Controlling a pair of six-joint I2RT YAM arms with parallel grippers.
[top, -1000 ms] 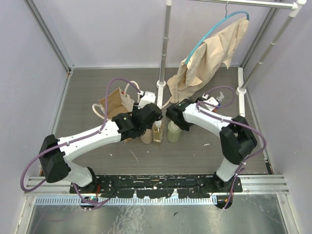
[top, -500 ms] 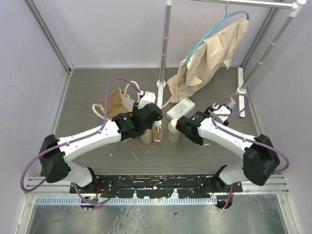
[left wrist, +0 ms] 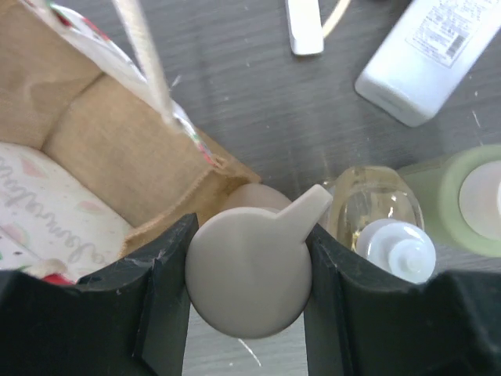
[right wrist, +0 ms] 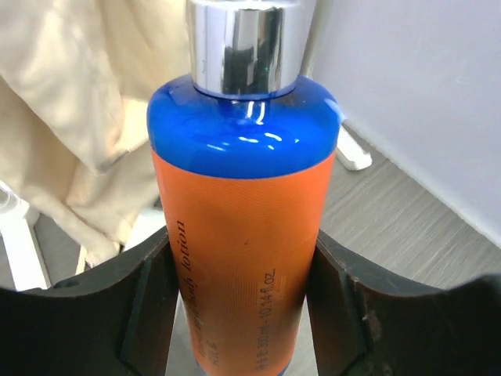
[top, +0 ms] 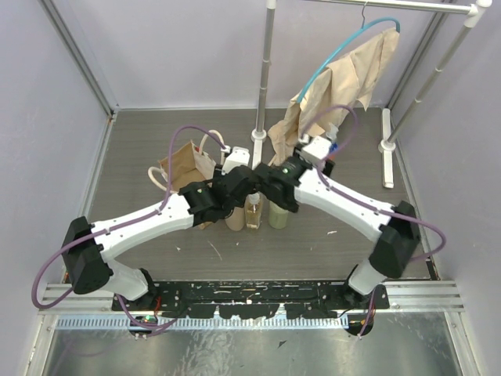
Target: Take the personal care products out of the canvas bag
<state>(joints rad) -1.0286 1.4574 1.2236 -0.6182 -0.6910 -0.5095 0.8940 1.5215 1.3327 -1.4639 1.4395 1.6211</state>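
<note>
- Left wrist view: the left jaws sit closed on the cap of the tan bottle (left wrist: 246, 278), which stands on the table (left wrist: 258, 117) just beside a corner of the bag (left wrist: 86, 149).
- Next to it stand the amber bottle (left wrist: 376, 215) and the green bottle (left wrist: 462, 200). The white bottle (left wrist: 430, 55) lies flat farther back.
- The right jaws are clamped on the sides of an orange bottle (right wrist: 239, 235) with a blue shoulder and silver cap, held up near the beige cloth (right wrist: 70, 102).
- What shows of the bag's inside holds no bottle, though part of it is hidden.
- Step in hand, as I judge it: the orange bottle is out and needs setting down, so the unloading looks close to done.
- Next move: lower the orange bottle upright onto bare table, clear of the row and the left arm. The left jaws should open and lift straight off — otherwise the tan bottle may tip into the amber one.
</note>
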